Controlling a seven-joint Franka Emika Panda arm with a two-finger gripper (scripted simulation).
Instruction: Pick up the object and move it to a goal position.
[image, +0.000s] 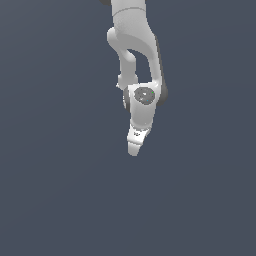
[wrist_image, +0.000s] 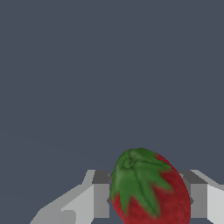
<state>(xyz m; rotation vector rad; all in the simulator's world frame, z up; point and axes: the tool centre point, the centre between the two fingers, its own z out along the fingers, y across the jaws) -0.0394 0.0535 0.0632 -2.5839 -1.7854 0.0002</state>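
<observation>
The object (wrist_image: 151, 186) is a dark red, rounded, strawberry-like lump with a green leafy cap, seen close up in the wrist view. It sits between the two grey fingers of my white gripper (wrist_image: 149, 200), and each finger touches one side of it. The gripper is shut on it. In the exterior view the gripper (image: 134, 149) points downward at the end of the white arm (image: 135, 45), near the middle of the picture. There the object is hidden by the fingers.
A plain dark grey-blue surface (image: 60, 190) fills both views. No other objects, containers or edges show.
</observation>
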